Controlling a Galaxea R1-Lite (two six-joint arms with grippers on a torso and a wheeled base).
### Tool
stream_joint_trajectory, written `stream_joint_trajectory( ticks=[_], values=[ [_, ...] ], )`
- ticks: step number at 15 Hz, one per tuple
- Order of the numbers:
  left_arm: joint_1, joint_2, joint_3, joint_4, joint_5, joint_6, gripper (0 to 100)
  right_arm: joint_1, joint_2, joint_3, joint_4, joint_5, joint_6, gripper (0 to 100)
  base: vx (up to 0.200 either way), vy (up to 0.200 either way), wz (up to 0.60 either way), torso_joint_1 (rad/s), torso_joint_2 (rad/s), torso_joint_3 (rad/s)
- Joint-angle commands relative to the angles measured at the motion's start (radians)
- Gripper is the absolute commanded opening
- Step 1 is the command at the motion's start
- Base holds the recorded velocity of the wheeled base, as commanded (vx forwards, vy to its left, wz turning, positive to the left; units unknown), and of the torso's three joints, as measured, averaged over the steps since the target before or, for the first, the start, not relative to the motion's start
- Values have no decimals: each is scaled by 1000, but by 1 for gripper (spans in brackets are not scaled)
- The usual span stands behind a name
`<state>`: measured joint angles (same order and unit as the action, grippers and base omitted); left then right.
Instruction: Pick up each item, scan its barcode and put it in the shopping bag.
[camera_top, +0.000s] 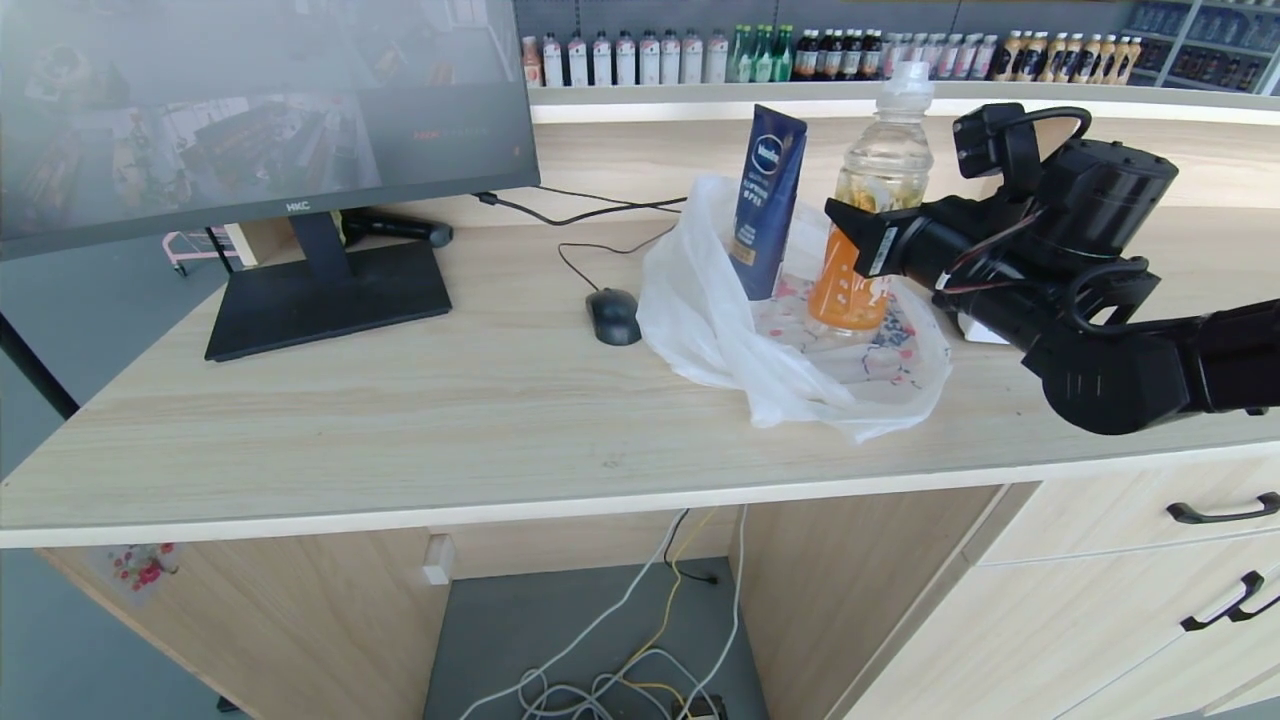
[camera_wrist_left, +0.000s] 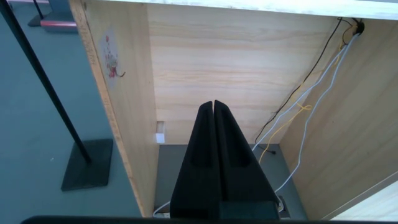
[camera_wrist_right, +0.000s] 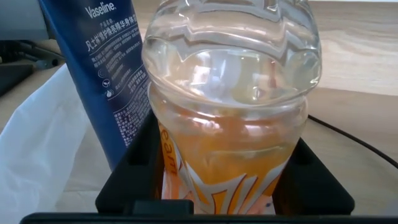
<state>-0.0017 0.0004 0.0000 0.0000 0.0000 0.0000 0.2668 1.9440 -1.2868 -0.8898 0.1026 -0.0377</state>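
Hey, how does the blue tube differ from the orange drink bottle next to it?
The tube is opaque dark blue and flattened; the bottle is clear and round, with orange drink in its lower part and a white cap. The tube stands free, while the bottle sits clamped in the right gripper. The bottle rises higher than the tube. Both stand upright on the open white bag.

I get bright, even light on the pale wooden worktop (camera_top: 450, 420), shadows soft; the dark flat monitor screen (camera_top: 250, 100) mirrors the room; the clear plastic bottle of orange drink (camera_wrist_right: 230, 93) glints; head-view edges bow.
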Motion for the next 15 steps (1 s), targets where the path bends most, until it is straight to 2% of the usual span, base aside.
stream_joint_trajectory(
  ticks=[1, 6, 15],
  values=[
    [0, 0, 0, 0, 0, 0, 0, 0, -4, 18, -8, 2, -1, 0, 0, 0, 0, 0, 0, 0],
    [0, 0, 0, 0, 0, 0, 0, 2, -5, 61, -55, 3, -14, 0, 0, 0, 0, 0, 0, 0],
    [0, 0, 0, 0, 0, 0, 0, 8, -2, 69, -55, 6, -45, 0, 0, 0, 0, 0, 0, 0]
  ],
)
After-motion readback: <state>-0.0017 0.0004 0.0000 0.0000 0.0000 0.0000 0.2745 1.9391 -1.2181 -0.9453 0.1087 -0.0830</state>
